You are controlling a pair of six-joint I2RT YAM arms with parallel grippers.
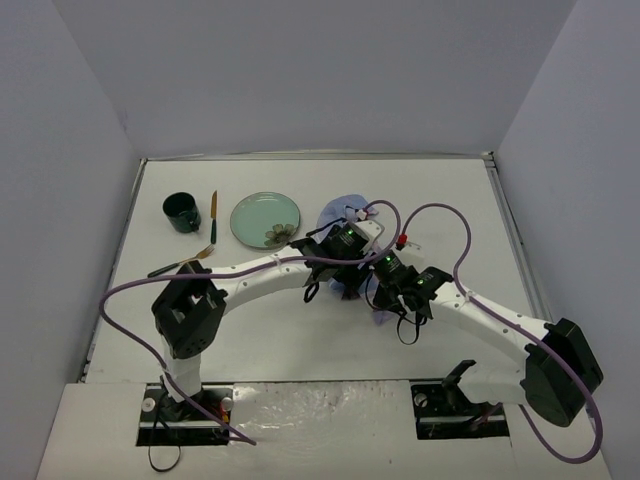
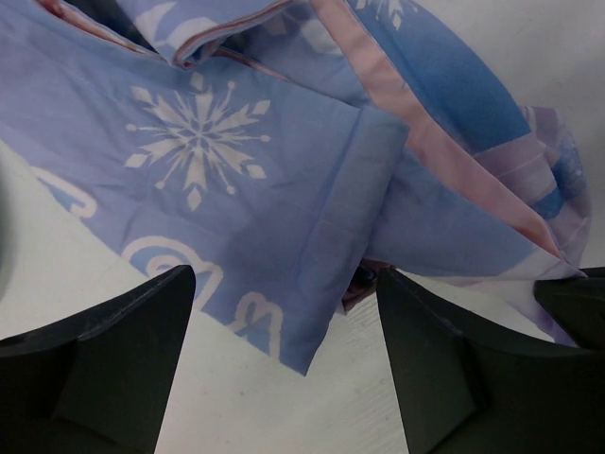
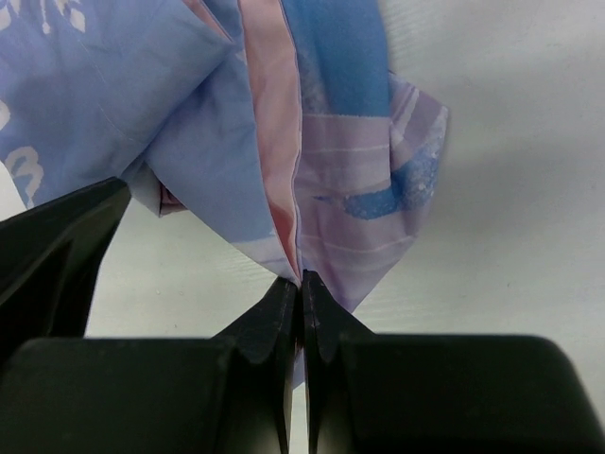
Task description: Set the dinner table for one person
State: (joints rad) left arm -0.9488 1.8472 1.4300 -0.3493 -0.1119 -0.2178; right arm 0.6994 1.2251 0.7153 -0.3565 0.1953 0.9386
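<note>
White table (image 1: 300, 340), cloth (image 2: 227, 199) bunched mid-table. Right gripper (image 3: 301, 284) pinches its hem; left gripper (image 2: 284, 276) is wide open, empty. One-sided tug could just drag the bunch.

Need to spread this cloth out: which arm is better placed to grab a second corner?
Left. The left fingers stand open either side of a loose corner of the placemat; the right fingers are shut on its pink-edged hem.
</note>
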